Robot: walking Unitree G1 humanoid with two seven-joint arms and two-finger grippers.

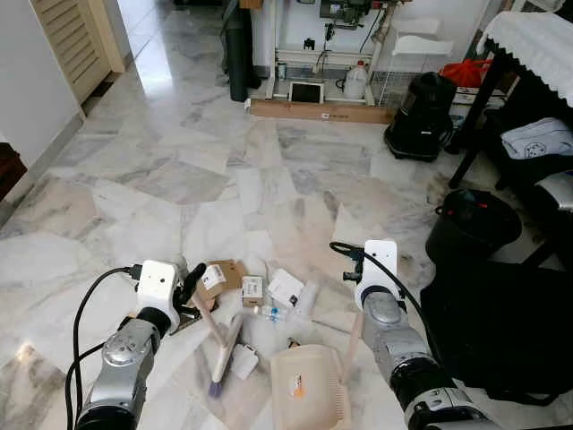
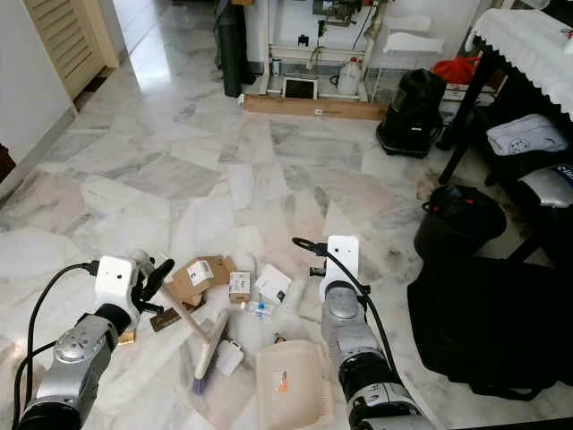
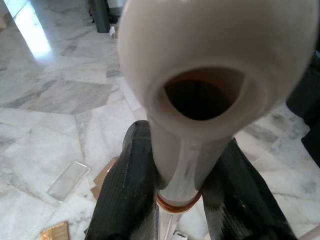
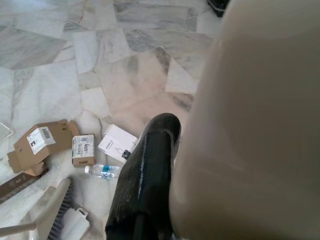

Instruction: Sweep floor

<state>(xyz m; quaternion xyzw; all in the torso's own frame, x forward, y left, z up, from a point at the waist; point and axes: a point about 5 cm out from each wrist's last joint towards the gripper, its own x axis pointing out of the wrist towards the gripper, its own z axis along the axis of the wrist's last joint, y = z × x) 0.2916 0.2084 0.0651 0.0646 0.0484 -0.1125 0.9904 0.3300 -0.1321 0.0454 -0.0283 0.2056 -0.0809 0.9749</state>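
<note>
A cream dustpan (image 1: pixel 309 385) is held on the marble floor (image 1: pixel 161 179) by the right gripper (image 4: pixel 165 165), fingers clamped on its handle. The brush (image 1: pixel 219 345) is gripped by the left gripper (image 3: pixel 182 200), clamped on its handle, bristles down beside the dustpan. Just beyond, cardboard boxes (image 1: pixel 219 278) and a small bottle (image 1: pixel 269 313) are scattered.

Brush (image 1: pixel 224 351): cream hand brush, head down on the marble floor (image 1: pixel 161 179), purple-tipped bristles, handle slanting up to the left hand (image 1: pixel 190 285), which is clamped around it.
Dustpan (image 1: pixel 309 387): cream, lying flat on the floor just right of the brush, handle gripped by the right hand (image 4: pixel 150 170).
Litter: brown cardboard box (image 1: pixel 220 277), small white boxes (image 1: pixel 285 287), small plastic bottle (image 1: pixel 269 313), scattered just beyond brush and dustpan.
</note>
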